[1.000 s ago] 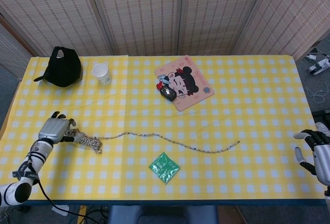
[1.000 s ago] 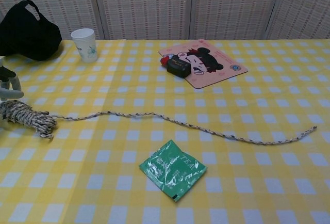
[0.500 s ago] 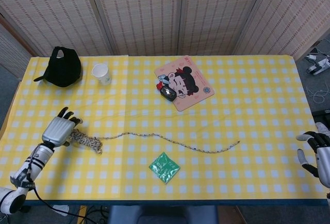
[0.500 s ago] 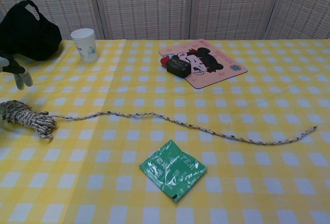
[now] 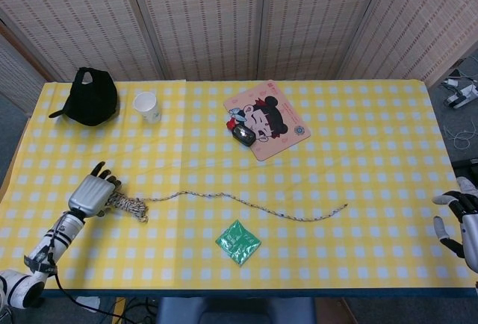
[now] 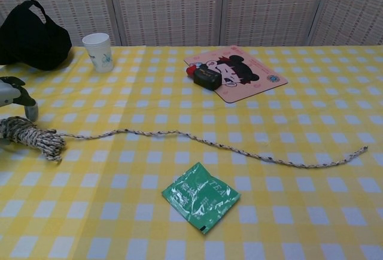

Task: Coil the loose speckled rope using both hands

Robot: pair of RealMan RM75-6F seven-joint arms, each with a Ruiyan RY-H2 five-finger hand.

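Observation:
The speckled rope lies across the yellow checked table. Its left end is wound into a small coil, seen also in the chest view as the coil. From there a single strand snakes right to a free end. My left hand lies over the coil's left end with its fingers stretched out and apart. In the chest view its fingertips hover just above the coil, not closed around it. Far from the rope, my right hand hangs past the table's right edge, fingers spread and holding nothing.
A green packet lies just in front of the strand's middle. Behind the rope are a pink cartoon mouse pad with a dark mouse, a paper cup and a black cap. The table's front edge is close.
My left hand has lowered towards the coil and slid a little right and nearer along the table. The right hand has drifted slightly right and down. The rope has not moved.

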